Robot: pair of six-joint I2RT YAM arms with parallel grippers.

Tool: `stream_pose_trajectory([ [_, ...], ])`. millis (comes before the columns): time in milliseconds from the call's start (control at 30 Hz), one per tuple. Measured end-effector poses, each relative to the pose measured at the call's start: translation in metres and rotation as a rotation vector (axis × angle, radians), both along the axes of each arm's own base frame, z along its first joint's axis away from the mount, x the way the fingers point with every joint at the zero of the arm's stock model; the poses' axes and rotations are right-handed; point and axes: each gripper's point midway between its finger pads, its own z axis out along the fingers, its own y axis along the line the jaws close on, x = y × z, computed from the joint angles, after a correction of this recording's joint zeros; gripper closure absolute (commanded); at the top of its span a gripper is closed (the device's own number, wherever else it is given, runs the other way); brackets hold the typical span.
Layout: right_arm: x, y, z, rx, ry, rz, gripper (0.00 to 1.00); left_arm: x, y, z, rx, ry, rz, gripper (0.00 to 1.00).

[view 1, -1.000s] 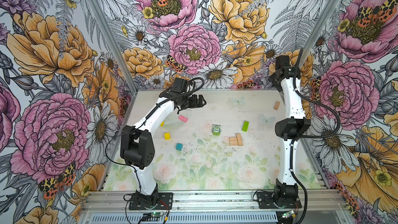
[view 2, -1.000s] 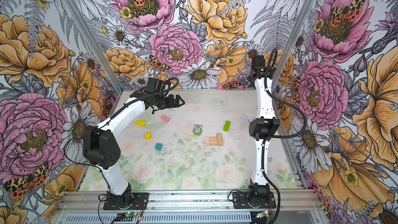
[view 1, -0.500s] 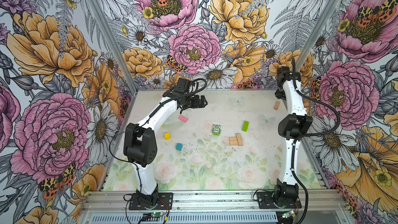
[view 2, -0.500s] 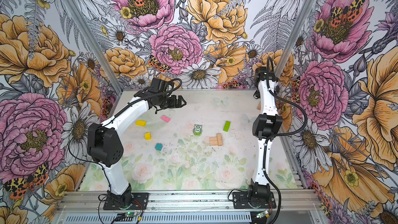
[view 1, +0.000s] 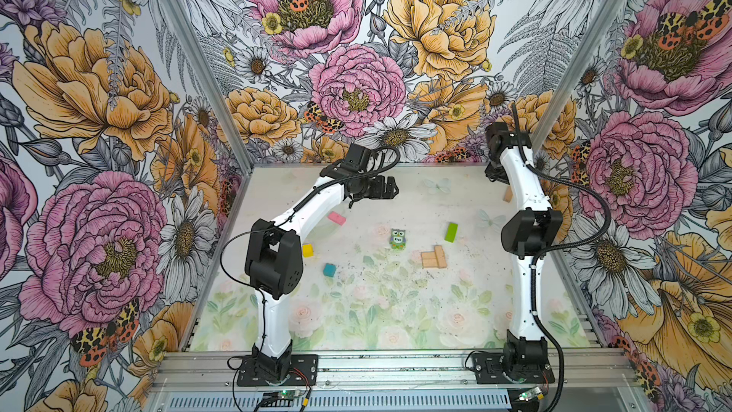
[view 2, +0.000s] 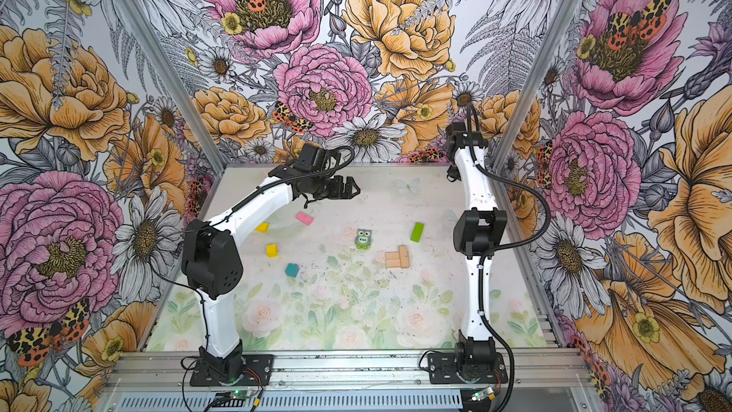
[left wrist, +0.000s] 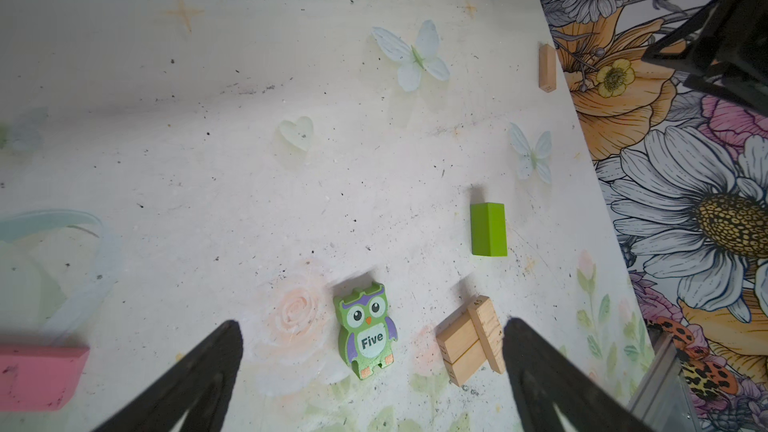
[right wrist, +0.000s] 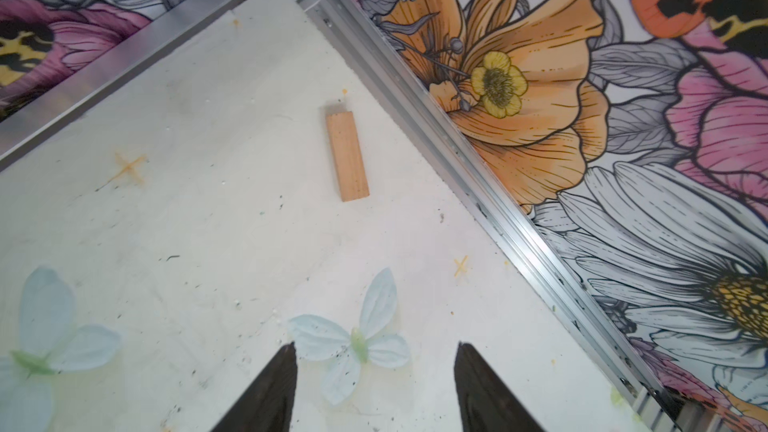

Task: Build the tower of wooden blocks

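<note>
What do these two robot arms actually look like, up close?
The left arm and right arm look alike: smooth white tubular links, chunky black joints, black base plates. A ribbed black cable runs along each. The left end effector and right end effector each have two black, tapering fingers.

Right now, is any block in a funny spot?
Yes: one tan bar lies alone beside the right wall rail, apart from the three tan bars grouped mid-table. Nothing looks broken.
</note>
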Motion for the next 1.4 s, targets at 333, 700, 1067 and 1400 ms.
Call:
stream_pose_trajectory([
  [333, -0.008, 0.024, 0.012, 0.004, -0.022, 0.033, 0.34, -0.013, 0.025, 0.018, 0.000, -0.027, 0.025, 0.01],
  [700, -0.007, -0.002, 0.003, -0.015, 0.004, 0.028, 0.35, -0.022, 0.034, 0.026, -0.013, -0.040, 0.015, 0.01],
  [1067, -0.006, -0.049, -0.050, -0.052, 0.156, 0.022, 0.36, 0.000, 0.027, 0.036, -0.032, -0.140, 0.118, 0.01],
  [1400, -0.012, -0.059, -0.079, -0.031, 0.232, 0.040, 0.40, 0.023, 0.002, -0.004, 0.002, -0.106, 0.132, 0.01],
])
